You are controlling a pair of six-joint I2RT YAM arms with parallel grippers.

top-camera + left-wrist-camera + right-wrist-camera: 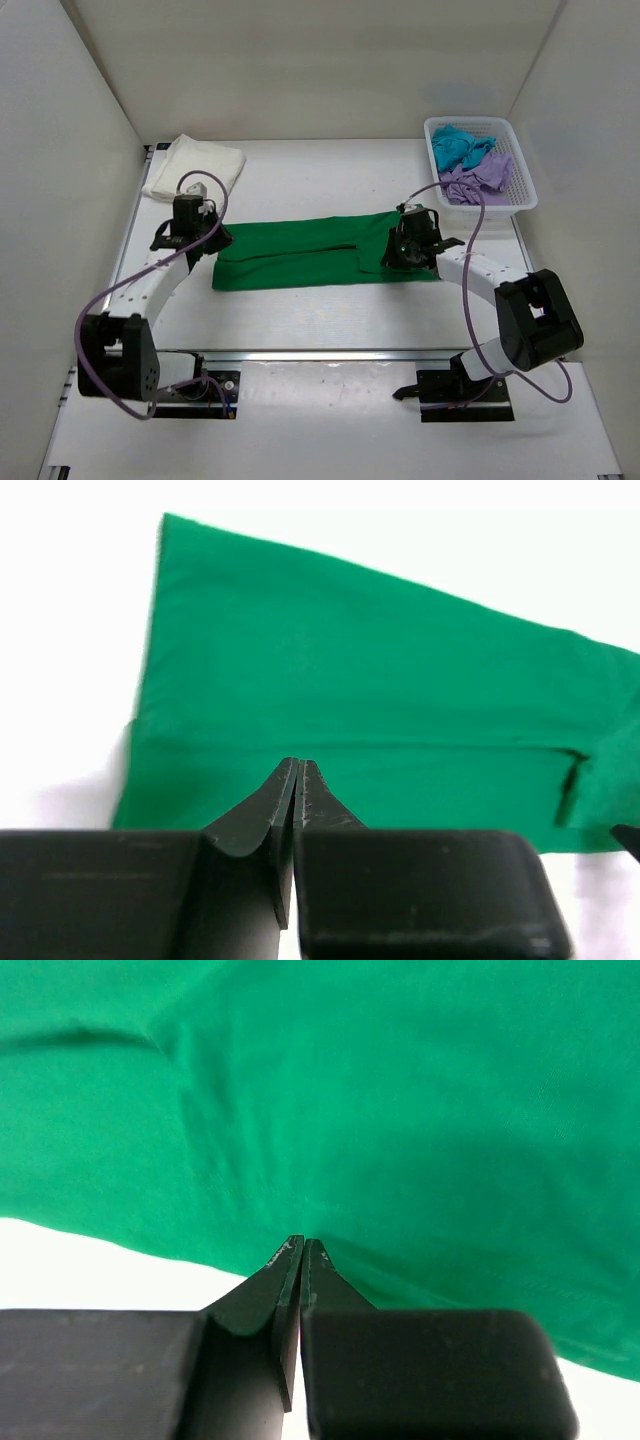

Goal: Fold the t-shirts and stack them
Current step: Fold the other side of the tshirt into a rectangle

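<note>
On the counter [300, 320], green t-shirt [300, 255] lies left-right; left tool [298, 770] closed at left end, right tool [300, 1245] closed over right end.

No writing, label, brand, number or sign can be read in any of the three views.
</note>
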